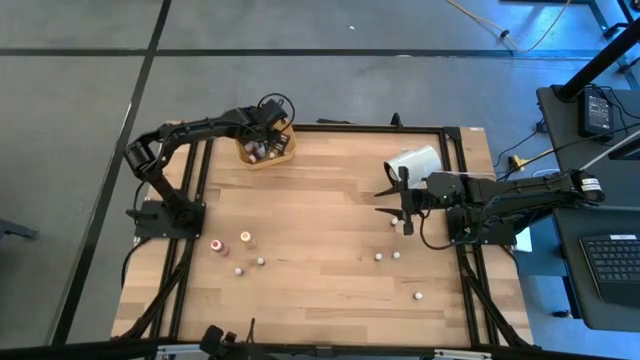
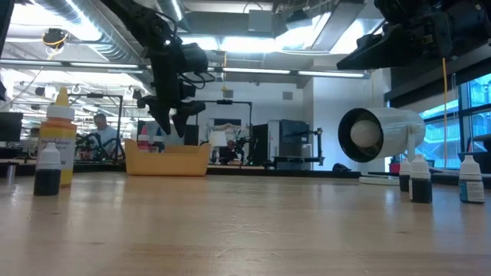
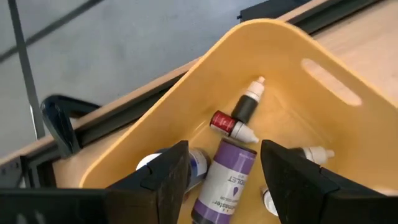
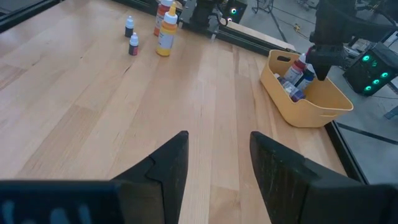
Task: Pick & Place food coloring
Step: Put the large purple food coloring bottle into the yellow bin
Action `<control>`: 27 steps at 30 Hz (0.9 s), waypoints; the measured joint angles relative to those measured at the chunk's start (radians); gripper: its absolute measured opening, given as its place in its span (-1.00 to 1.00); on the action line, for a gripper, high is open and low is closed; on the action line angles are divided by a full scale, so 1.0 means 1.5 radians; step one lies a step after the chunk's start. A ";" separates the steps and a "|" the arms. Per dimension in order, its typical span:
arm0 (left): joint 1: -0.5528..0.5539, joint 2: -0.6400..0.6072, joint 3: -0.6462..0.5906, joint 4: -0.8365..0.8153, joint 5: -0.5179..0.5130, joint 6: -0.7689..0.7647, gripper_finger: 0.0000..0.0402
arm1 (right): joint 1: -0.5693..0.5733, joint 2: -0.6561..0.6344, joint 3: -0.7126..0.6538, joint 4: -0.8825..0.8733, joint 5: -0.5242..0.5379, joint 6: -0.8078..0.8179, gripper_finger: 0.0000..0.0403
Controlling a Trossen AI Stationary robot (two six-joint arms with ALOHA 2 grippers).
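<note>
A yellow-orange tray (image 1: 283,152) stands at the table's far left. Inside it lie several food coloring bottles: a purple one (image 3: 225,180), a red one (image 3: 229,124) and a dark one (image 3: 249,102). My left gripper (image 3: 224,165) hangs open over the tray, pointing steeply down. The purple bottle lies on the tray floor between its fingers, with a gap showing on each side. More small bottles (image 1: 246,239) stand on the table's near left, and others (image 1: 388,256) toward the right. My right gripper (image 1: 384,200) waits open over the table's right side with nothing between its fingers.
A large white cylinder (image 1: 415,162) lies on its side at the far right, just beyond my right gripper. A taller yellow bottle (image 2: 58,138) stands at the near left. A single bottle (image 1: 418,296) stands near the front right. The table's middle is bare wood.
</note>
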 joint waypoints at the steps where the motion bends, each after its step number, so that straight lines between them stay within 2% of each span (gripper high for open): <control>1: -0.004 -0.006 0.000 0.000 -0.002 0.008 -0.03 | 0.000 0.000 0.000 0.000 0.000 0.000 -0.14; 7: -0.045 -0.064 0.000 -0.004 -0.012 0.083 -0.03 | 0.000 0.000 0.000 0.000 0.000 0.000 -0.14; 15: -0.099 -0.098 0.000 -0.016 0.062 0.094 -0.04 | 0.000 0.000 0.000 0.000 0.000 0.000 -0.14; 24: -0.104 -0.110 -0.022 -0.020 0.067 0.109 -0.03 | 0.000 0.000 0.000 -0.040 0.002 -0.020 -0.14; 27: -0.104 -0.124 -0.044 -0.023 0.073 0.113 -0.03 | 0.000 0.000 0.000 -0.046 0.026 -0.051 -0.14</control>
